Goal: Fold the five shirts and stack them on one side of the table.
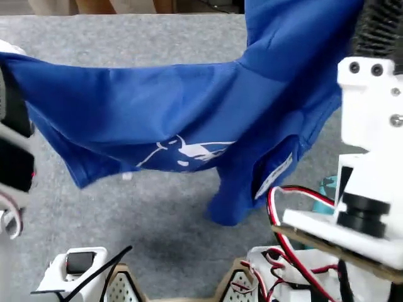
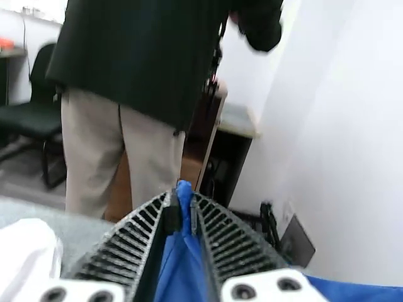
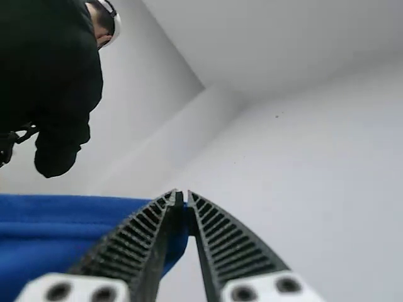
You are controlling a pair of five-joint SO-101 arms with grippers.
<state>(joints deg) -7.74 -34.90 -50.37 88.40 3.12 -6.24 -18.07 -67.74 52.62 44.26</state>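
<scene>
A blue shirt (image 1: 157, 113) with a white print hangs stretched in the air above the grey table (image 1: 157, 214), its lower part drooping toward the cloth surface. In the left wrist view my left gripper (image 2: 182, 207) is shut on a pinch of the blue shirt (image 2: 179, 264). My right gripper (image 3: 182, 204) is likewise shut on an edge of the blue shirt (image 3: 56, 226), raised high and pointing at the ceiling. The right arm's white body (image 1: 371, 163) stands at the right of the high view. The left arm (image 1: 12, 151) shows at the left edge.
A white cloth (image 2: 25, 251) lies on the table beside my left gripper. A person in a dark jacket stands behind the table, not touching anything. The arm bases (image 1: 82, 277) sit at the near edge. A small teal thing (image 1: 327, 187) peeks out by the right arm.
</scene>
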